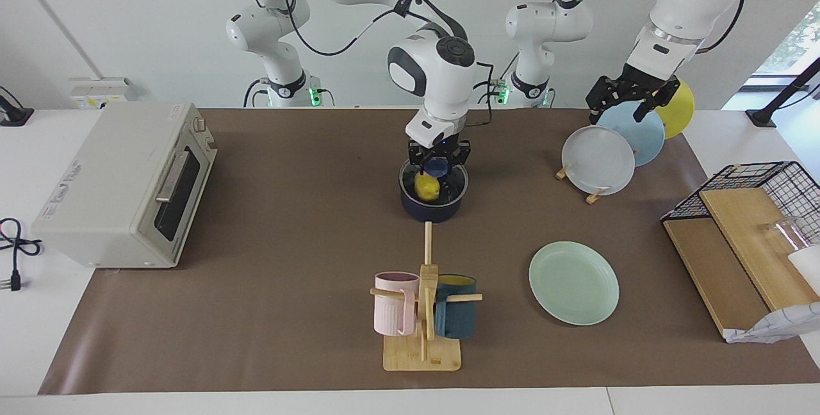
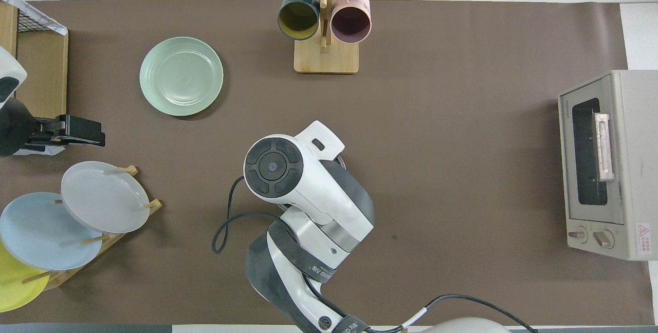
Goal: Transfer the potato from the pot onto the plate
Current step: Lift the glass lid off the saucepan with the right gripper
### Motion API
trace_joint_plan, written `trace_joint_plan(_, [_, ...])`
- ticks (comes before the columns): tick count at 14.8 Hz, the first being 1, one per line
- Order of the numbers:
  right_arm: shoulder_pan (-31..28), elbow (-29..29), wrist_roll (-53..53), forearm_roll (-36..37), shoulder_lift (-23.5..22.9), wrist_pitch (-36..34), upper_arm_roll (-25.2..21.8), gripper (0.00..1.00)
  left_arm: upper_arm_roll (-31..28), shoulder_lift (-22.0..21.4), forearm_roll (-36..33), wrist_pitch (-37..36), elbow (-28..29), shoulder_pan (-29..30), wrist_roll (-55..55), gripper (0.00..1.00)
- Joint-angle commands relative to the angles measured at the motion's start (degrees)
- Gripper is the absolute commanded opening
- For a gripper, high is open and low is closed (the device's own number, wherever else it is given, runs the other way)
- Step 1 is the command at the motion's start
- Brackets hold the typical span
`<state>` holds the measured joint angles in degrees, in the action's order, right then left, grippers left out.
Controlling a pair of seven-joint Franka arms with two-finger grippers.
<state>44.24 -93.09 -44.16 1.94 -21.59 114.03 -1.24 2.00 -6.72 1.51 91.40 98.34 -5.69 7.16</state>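
Right gripper (image 1: 433, 170) reaches down into the pot (image 1: 433, 205), fingers clamped on the blue thing above the potato (image 1: 426, 186); left gripper (image 1: 631, 96) waits over the rack, fingers spread.

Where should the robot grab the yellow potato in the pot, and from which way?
Probably from straight above, pinching the potato across its narrow middle. It lies low inside the pot, whose round wall blocks any sideways reach, and its smooth oval shape is slimmest across. The right pincer is already down in the pot, shut on the blue thing above the potato. The left pincer waits over the plate rack.
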Motion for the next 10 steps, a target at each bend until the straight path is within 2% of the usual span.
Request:
trace_joint_plan(1, [-0.12,-1.83,-0.13,0.43,1.73,1.72,0.36,0.51,-0.15,-1.45,0.42,1.59,1.94,-0.46,0.31,1.0])
trace_joint_plan(7, [-2.83,-0.16,3.81,0.96,4.1,-0.73,0.01,0.51,-0.15,-1.45,0.42,1.5,1.94,-0.72,0.49,1.0])
trace_joint_plan(10, [-7.66,1.07,11.01,0.78,5.25,-2.84,0.01,0.51,-0.15,-1.54,0.42,1.5,2.03,-2.04,0.75,1.0])
